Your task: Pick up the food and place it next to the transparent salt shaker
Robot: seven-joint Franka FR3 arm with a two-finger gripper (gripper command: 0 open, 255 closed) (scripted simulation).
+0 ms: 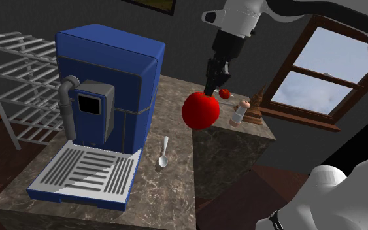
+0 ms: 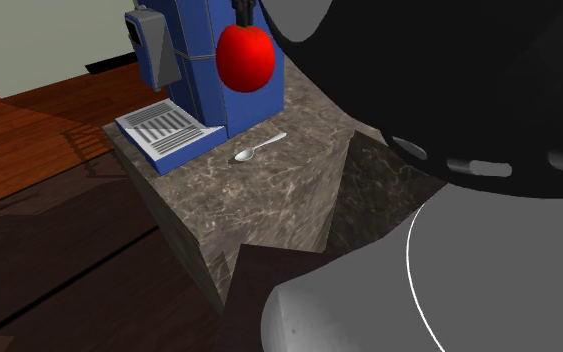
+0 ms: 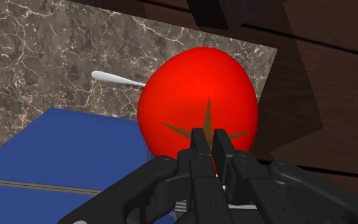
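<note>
The tool (image 3: pixel 209 135), nearly closed, pinches the red tomato (image 3: pixel 196 89).

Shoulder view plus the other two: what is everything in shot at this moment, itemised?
counter: one, grey-brown marbled, centre of the shoulder view
coffee machine: one, blue with grey tray, on the counter
spoon: one, silver, lying on the counter beside the machine's tray
tomato: one, red, in the air above the counter
salt shaker: one, clear, counter's far corner
small round item: one, red, behind the shaker
mill-like piece: one, dark brown, beside the shaker
wire rack: one, white, shoulder view's left
window: one, brown frame, on the wall
arm: one, white
jaws: two, black, shut on the tomato's stem end
</note>
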